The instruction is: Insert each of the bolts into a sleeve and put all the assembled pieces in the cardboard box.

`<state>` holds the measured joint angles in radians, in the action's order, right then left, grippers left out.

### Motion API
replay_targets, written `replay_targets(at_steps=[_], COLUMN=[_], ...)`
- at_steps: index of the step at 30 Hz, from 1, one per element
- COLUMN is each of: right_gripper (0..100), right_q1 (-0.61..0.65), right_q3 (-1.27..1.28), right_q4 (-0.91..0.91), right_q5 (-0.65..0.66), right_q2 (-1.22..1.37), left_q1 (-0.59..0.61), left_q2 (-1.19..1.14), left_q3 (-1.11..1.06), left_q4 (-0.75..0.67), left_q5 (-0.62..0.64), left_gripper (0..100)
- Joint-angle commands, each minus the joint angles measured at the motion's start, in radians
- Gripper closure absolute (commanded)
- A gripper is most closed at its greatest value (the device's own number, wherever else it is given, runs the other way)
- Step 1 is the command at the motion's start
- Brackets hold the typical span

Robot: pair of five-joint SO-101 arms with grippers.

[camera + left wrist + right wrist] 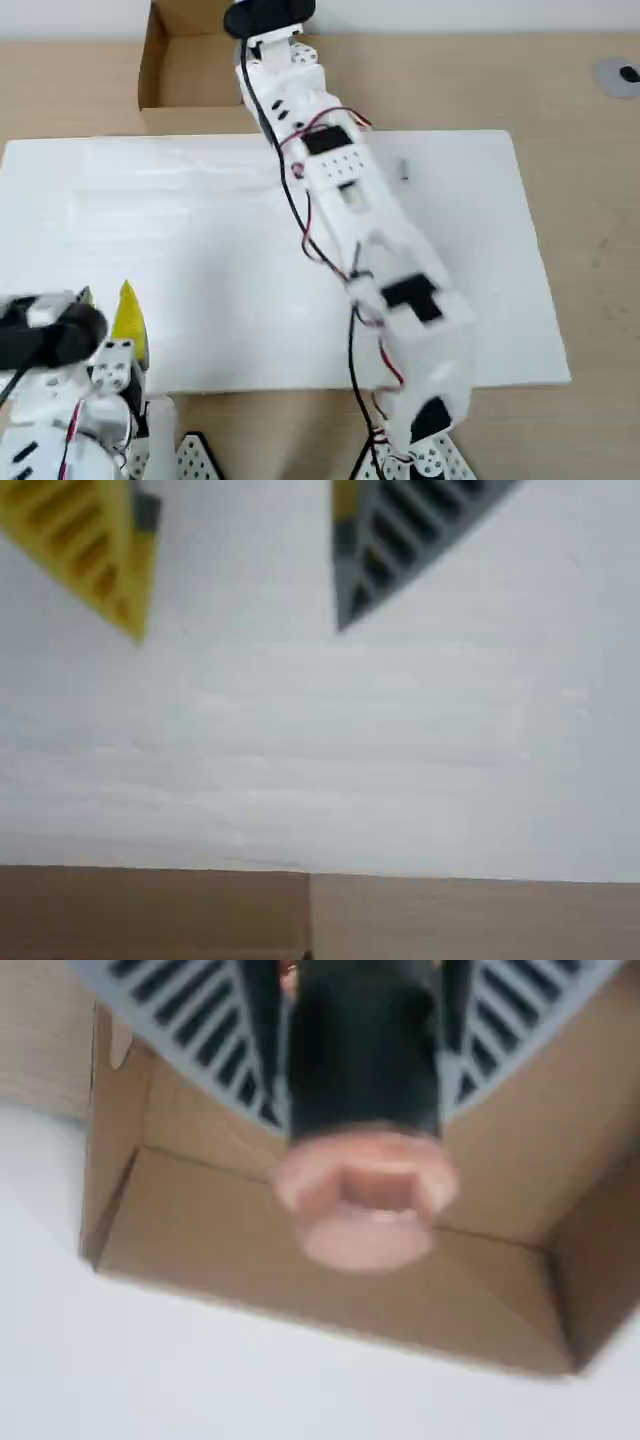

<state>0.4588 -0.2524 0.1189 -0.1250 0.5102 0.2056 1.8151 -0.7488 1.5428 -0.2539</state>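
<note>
Bright, even light comes from overhead. The white sheet (200, 250) glares in the high view, its surface nearly washed out; in the left wrist view it looks duller. Shadows are soft and faint, with mild shade inside the box (300, 1250).

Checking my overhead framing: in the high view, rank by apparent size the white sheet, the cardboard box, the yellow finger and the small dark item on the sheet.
1. white sheet
2. cardboard box, though only partly in frame
3. yellow finger, perhaps enlarged by nearness to the camera
4. small dark item
</note>
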Motion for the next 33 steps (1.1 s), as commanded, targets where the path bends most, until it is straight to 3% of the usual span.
replay_targets(at_steps=[1,7,14,24,29,33], right_gripper=[98.9,98.9,98.2,71.1,75.2,88.9], right_q1=[-0.028,-0.031,-0.019,-0.008,0.002,0.002], right_q3=[-0.28,-0.545,-0.817,-1.205,-1.42,-1.414], right_q4=[-0.032,-0.026,0.17,0.554,0.939,1.201], right_q5=[0.02,0.166,0.325,0.368,0.368,0.344], right_q2=[0.153,0.45,0.653,0.722,0.694,0.483], left_q1=[0.057,0.106,0.126,0.127,0.12,0.127], left_q2=[0.002,0.002,0.002,0.004,0.002,0.004], left_q3=[-0.021,-0.106,-0.107,-0.115,-0.124,-0.127], left_q4=[-0.066,-0.132,-0.132,-0.126,-0.132,-0.126], left_q5=[-0.02,-0.021,-0.023,-0.021,-0.025,-0.026], left_gripper=[87,87,87,87,87,87])
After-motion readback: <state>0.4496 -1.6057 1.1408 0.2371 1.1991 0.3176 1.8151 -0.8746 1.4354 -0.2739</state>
